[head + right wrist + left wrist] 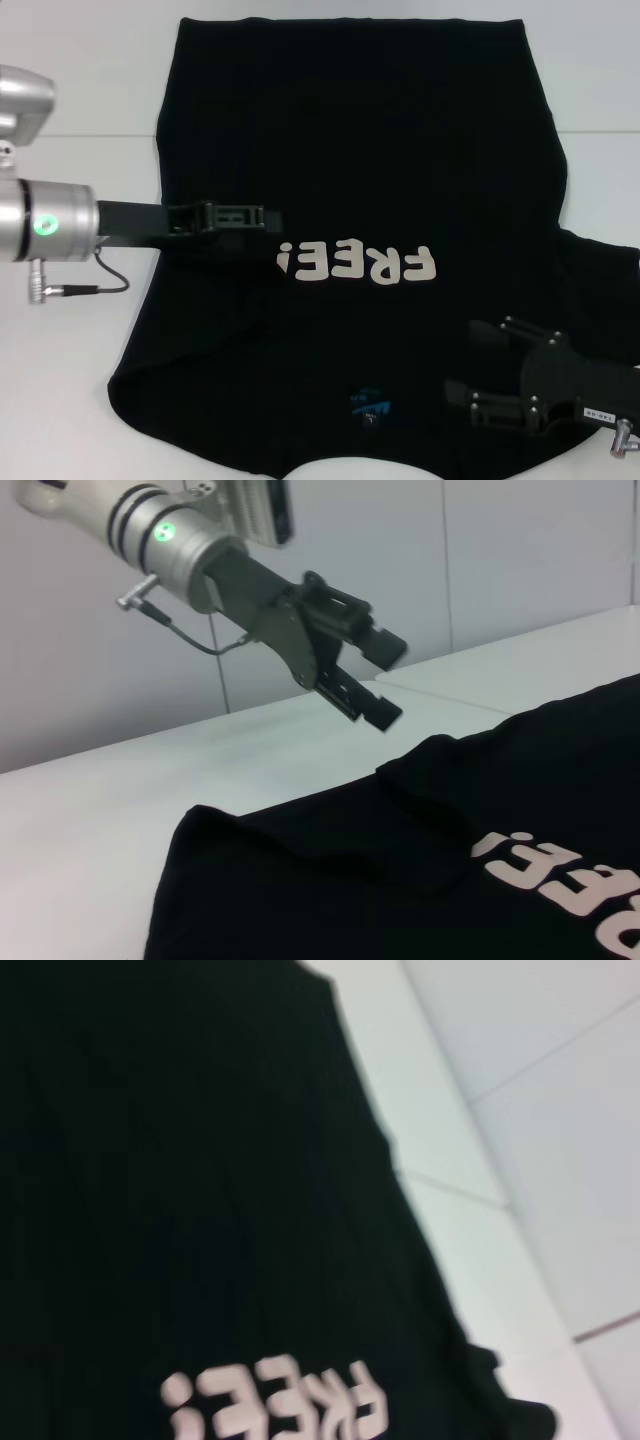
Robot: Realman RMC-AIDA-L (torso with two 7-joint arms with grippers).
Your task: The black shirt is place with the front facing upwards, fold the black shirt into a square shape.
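We work over a white table [80, 380] made of panels, with thin seams between them, and a pale wall [500, 550] rises behind it in the right wrist view. The black shirt [360, 150] lies spread front-up across the middle of the table, its cream "FREE!" lettering [358, 264] upside down to us and the small blue neck label [370, 405] near our edge. Our left gripper [265, 218] reaches in from the left and hangs above the shirt's left side, beside the lettering; the right wrist view shows its fingers [385, 650] spread apart with nothing between them, clear of the cloth. Our right gripper [462, 362] sits low at the near right over the shirt, its jaws likewise parted and empty. The shirt's collar and shoulders run off the bottom of the head view. Folds in the black fabric are hard to make out.
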